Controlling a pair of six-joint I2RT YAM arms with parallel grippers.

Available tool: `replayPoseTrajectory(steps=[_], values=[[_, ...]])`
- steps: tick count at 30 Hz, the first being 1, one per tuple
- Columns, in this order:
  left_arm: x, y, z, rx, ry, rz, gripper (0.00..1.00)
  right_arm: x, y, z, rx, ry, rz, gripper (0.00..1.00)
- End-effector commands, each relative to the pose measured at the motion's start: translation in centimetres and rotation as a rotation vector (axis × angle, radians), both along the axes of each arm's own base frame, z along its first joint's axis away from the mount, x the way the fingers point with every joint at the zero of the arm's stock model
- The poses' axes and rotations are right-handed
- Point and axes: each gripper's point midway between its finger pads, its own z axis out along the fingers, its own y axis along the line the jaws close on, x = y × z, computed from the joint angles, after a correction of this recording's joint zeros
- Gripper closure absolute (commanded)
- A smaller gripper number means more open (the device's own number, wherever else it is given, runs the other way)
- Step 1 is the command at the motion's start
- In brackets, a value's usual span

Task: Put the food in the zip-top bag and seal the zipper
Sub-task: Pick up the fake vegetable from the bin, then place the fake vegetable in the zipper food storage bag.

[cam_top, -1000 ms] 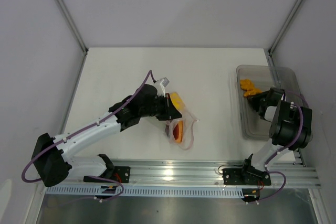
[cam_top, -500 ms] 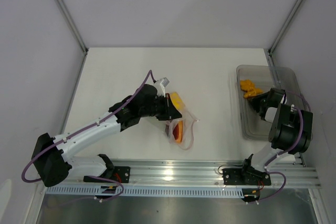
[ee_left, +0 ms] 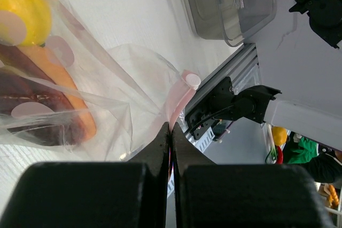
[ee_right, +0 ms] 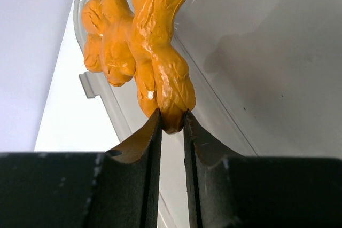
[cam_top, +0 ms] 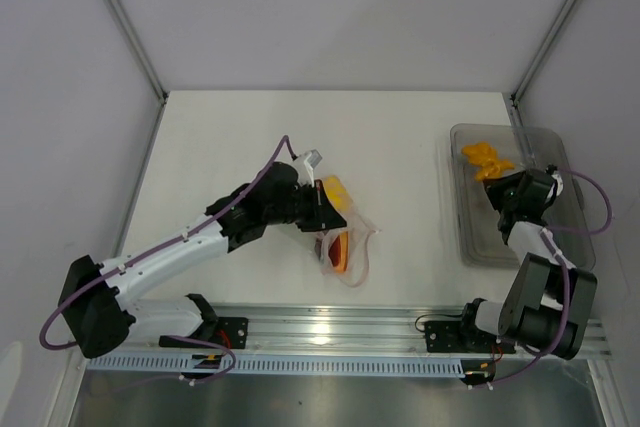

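The left arm is stretched diagonally from its base toward the middle of the white table point(cam_top: 400, 137). The left gripper point(ee_left: 170, 126) is pinched tight on the mouth edge of the one clear crinkly plastic zip-top bag point(cam_top: 358, 247), right at its thin pink-red zipper strip point(ee_left: 180, 93). The bag lies on the table, and two pieces are counted inside it: one yellow oval piece point(ee_left: 21, 9) and one hot dog, a reddish-brown sausage in an orange bun. The right arm is folded back above its base. The right gripper point(ee_right: 171, 118) is clamped on the lower end of one knobbly orange toy piece point(ee_right: 155, 52), held over the far end of the single grey-clear rectangular plastic tray point(cam_top: 478, 239).
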Motion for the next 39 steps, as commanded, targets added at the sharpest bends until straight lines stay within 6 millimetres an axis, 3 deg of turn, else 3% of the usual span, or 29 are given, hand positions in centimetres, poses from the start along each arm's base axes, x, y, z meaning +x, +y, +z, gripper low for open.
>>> replayPoseTrajectory(steps=[1, 6, 9, 12, 14, 15, 17, 18, 27, 32, 39], values=[[-0.9, 0.3, 1.4, -0.056, -0.012, -0.015, 0.99, -1.5, -0.2, 0.5, -0.054, 0.03, 0.002, 1.0], [-1.9, 1.6, 1.7, -0.067, -0.042, -0.019, 0.99, -3.1, 0.0, 3.6, -0.083, -0.016, 0.009, 1.0], [-2.5, 2.0, 2.1, -0.06, -0.067, -0.045, 0.99, -3.9, 1.3, 5.2, -0.059, -0.024, 0.057, 1.0], [-3.2, 2.3, 3.1, -0.073, -0.107, -0.066, 0.99, -5.3, 3.6, 7.1, -0.025, -0.051, 0.147, 1.0], [-3.6, 2.5, 4.0, -0.093, -0.133, -0.073, 1.0, -6.2, 5.3, 9.4, -0.032, -0.107, 0.219, 1.0], [-3.7, 2.6, 4.2, -0.098, -0.14, -0.075, 0.99, -7.0, 6.0, 9.5, -0.038, -0.093, 0.255, 1.0], [-4.1, 2.7, 4.7, -0.116, -0.151, -0.079, 0.99, -8.0, 7.9, 12.3, -0.063, -0.158, 0.35, 1.0], [-4.3, 2.6, 4.9, -0.127, -0.155, -0.085, 0.99, -8.8, 8.7, 12.3, -0.074, -0.141, 0.393, 1.0], [-7.3, 1.1, 9.1, -0.213, -0.226, -0.159, 0.99, -16.1, 16.2, 20.3, -0.167, -0.325, 0.767, 1.0], [-8.2, 1.2, 11.9, -0.265, -0.255, -0.155, 0.99, -18.7, 18.0, 23.4, -0.206, -0.374, 0.863, 1.0], [-7.0, 3.3, 14.5, -0.314, -0.268, -0.001, 0.99, -22.4, 21.4, 27.0, -0.169, -0.49, 1.068, 1.0]])
